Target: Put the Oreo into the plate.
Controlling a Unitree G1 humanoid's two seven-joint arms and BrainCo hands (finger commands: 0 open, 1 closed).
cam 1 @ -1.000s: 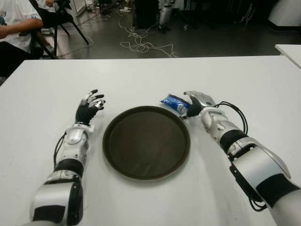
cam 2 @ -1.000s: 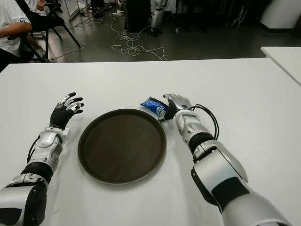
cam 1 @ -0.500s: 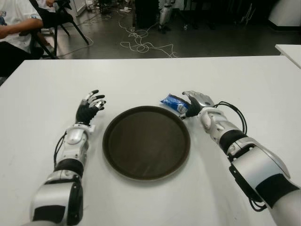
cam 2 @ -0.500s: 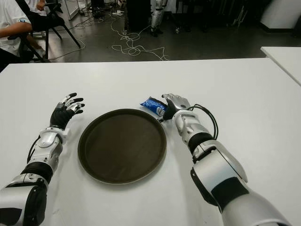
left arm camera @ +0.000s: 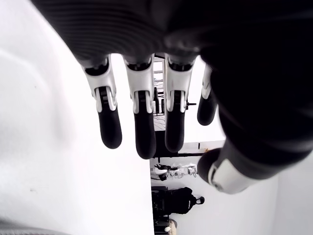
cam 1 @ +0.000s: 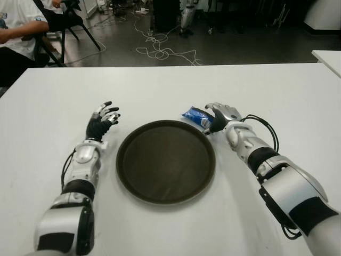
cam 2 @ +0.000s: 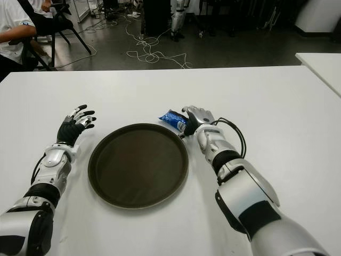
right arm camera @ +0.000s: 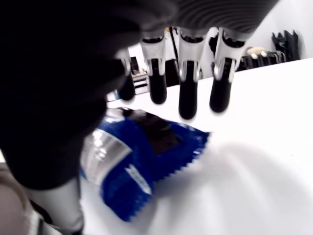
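Oreo: a blue Oreo pack lies flat on the white counter, just beyond the far right rim of the plate, not yet in it.
Right robot hand: the right robot hand is poised over the pack, fingers extended above it and not closed; the thumb side sits right at the wrapper, though actual contact cannot be confirmed.
Left robot hand: the left robot hand shows to the left of the plate, fingers spread, holding nothing.
Step in hand: judged to be the grasp, with lift and transfer still ahead.
Doing it well: lower the fingers over the pack's far edge and bring the thumb in from the near side, pinching across the short width; the glossy wrapper looks likely to slide on the smooth top, so close gently and squarely. Lift clear of the raised rim before carrying left.
Surface: a plain white counter bearing only the dark round plate and the pack.
Room: dark floor behind, loose cables, a chair, a seated person at far left, and a second white counter at right.
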